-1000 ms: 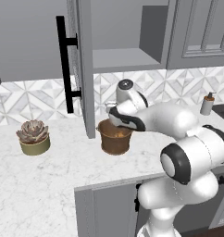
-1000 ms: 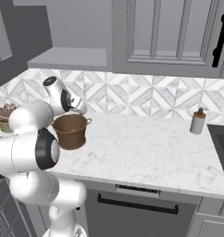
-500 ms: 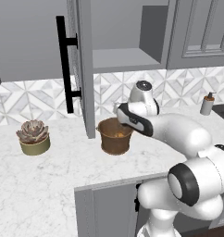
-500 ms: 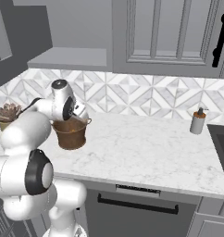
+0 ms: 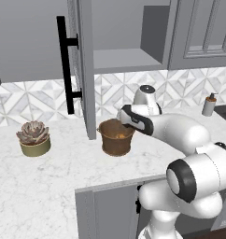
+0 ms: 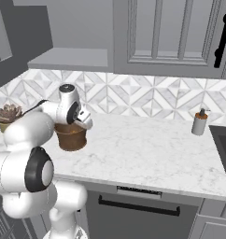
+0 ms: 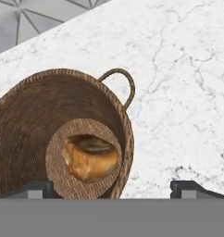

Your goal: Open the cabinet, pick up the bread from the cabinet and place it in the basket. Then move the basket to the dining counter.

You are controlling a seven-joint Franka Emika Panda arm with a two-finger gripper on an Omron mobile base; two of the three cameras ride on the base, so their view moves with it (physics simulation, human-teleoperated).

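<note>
While the cabinet [image 5: 84, 65] is standing open above the marble bench [image 5: 35, 186], its door swung out with the long black handle [image 5: 64, 65] facing left, the robot's gripper [image 7: 112, 187] is hanging with its jaws spread wide and holding nothing, just above and beside the basket [image 5: 116, 137]. In the hand view the two dark fingertips [image 7: 35, 187] are showing far apart along the bottom edge, one before the basket wall and the other over bare marble. The brown woven basket is sitting upright on the bench close to the open door's lower edge, one small loop handle [image 7: 121, 83] sticking out at its rim. The bread [image 7: 90, 159], a golden-brown bun, is lying on the basket's floor. A succulent in a yellowish pot [image 5: 34, 138] is resting well apart on the bench to the left in the left base view, and a small soap bottle [image 6: 198, 122] is standing near the diamond-tiled backsplash [image 6: 147, 100] beside the dark sink [image 6: 224, 142].
</note>
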